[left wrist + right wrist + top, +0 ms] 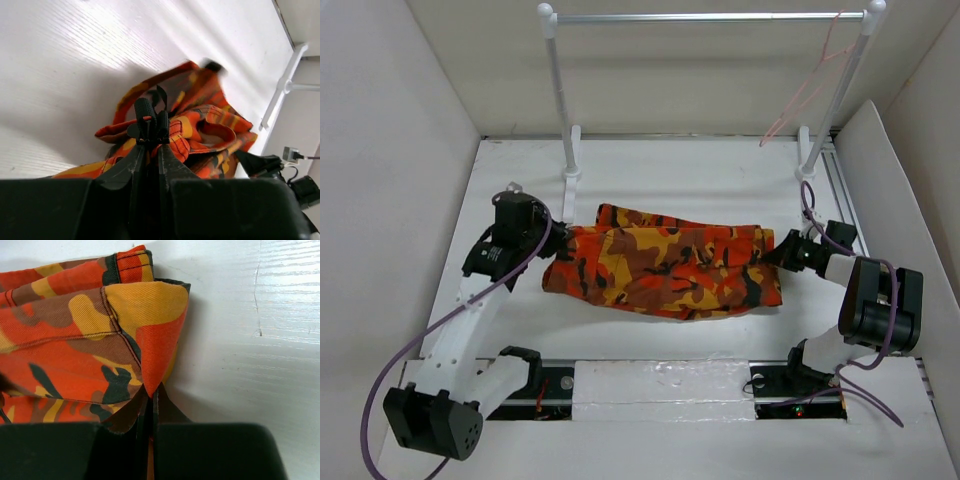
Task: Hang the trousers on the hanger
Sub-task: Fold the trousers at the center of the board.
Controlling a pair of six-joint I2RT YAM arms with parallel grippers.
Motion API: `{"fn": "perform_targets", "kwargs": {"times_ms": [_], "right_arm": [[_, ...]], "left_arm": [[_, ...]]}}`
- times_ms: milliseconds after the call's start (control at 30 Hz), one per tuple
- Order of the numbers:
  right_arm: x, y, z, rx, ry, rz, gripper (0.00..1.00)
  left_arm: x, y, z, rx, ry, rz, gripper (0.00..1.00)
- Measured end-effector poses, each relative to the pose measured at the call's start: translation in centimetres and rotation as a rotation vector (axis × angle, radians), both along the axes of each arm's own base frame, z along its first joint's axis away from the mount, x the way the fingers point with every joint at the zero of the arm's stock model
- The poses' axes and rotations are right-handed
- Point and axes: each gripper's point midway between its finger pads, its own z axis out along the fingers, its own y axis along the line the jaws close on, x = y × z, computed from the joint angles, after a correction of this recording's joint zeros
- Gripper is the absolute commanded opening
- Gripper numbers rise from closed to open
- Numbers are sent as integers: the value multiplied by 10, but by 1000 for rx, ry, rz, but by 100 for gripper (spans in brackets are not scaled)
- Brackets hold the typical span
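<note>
Orange, red, yellow, brown and black camouflage cloth makes up the trousers (665, 265), a single garment lying folded in a long band on the white table (720, 180). How many layers the fold has cannot be told from above, and the underside is hidden. At the trousers' left end the left gripper (552, 245) holds up a bunched edge. In the left wrist view its two fingers (145, 117) stand almost together with a ridge of cloth pinched between them, so the jaws are clenched on the trousers (210, 125), though the cloth right at the tips is partly masked by the fingers. At the trousers' right end the right gripper (772, 255) meets the corner. In the right wrist view a hemmed corner of the trousers (75, 340) runs down into the narrow slit of the gripper (150, 392), its jaws clamped on that corner, and the held part is out of sight. Behind the trousers stands one silver bar (705, 17) on two white posts (560, 100). The one hanger (810, 85), pale pink wire, hangs from the bar's right end, behind and right of the trousers, well apart from them. It is so thin that its outline fades against the wall, and its hook is hard to make out. Two purple cables (420, 345) trail along the arms, one on each
</note>
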Motion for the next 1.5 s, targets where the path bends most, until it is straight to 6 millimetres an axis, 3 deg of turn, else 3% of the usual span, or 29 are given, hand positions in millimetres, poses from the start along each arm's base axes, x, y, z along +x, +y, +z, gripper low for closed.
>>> {"fn": "perform_targets", "kwargs": {"times_ms": [100, 333, 433, 533, 633, 667, 700, 733, 833, 933, 1033, 1100, 1133, 1200, 1267, 1333, 1400, 1467, 1500], "right_arm": [[0, 0, 0, 1, 0, 2, 0], [-3, 0, -1, -13, 3, 11, 0], [-6, -2, -1, -41, 5, 20, 0], [-12, -3, -2, -61, 22, 25, 0], [-16, -3, -4, -69, 43, 34, 4], [-17, -3, -3, -72, 49, 38, 6], [-17, -2, -3, -77, 55, 42, 15], [-16, -2, -2, -82, 56, 45, 17], [-13, -3, -1, -118, 67, 58, 20], [-5, -1, 0, -151, 65, 74, 24], [0, 8, -3, -179, 65, 101, 20], [5, 18, -2, -191, 55, 131, 16], [8, 24, -2, -196, 48, 148, 15], [14, 39, -2, -198, 36, 184, 12], [16, 56, -1, -194, 28, 222, 10], [16, 71, 0, -184, 29, 254, 8], [16, 83, 1, -178, 30, 283, 10], [16, 94, 3, -173, 30, 308, 16], [16, 99, 5, -173, 29, 319, 39]], "left_arm": [[2, 6, -10, 39, -6, 14, 0], [37, 38, -113, 155, 214, 106, 0], [58, 39, -129, 186, 242, 96, 0], [79, 36, -122, 187, 190, 87, 0], [98, 35, -117, 211, 185, 91, 10], [106, 36, -119, 228, 198, 94, 18], [110, 41, -123, 265, 212, 105, 45], [118, 40, -129, 269, 227, 103, 45], [112, 62, -135, 369, 263, 142, 79], [109, 82, -104, 431, 199, 210, 81], [108, 92, -52, 457, 71, 268, 69], [110, 76, -23, 440, -16, 245, 67], [111, 55, -14, 411, -58, 201, 66], [106, -6, -12, 329, -105, 57, 65], [92, -68, -33, 243, -94, -106, 65], [71, -106, -74, 199, -11, -235, 64], [54, -107, -125, 207, 125, -276, 64], [44, -82, -163, 236, 242, -235, 63], [45, -69, -169, 214, 273, -195, 63]]}}
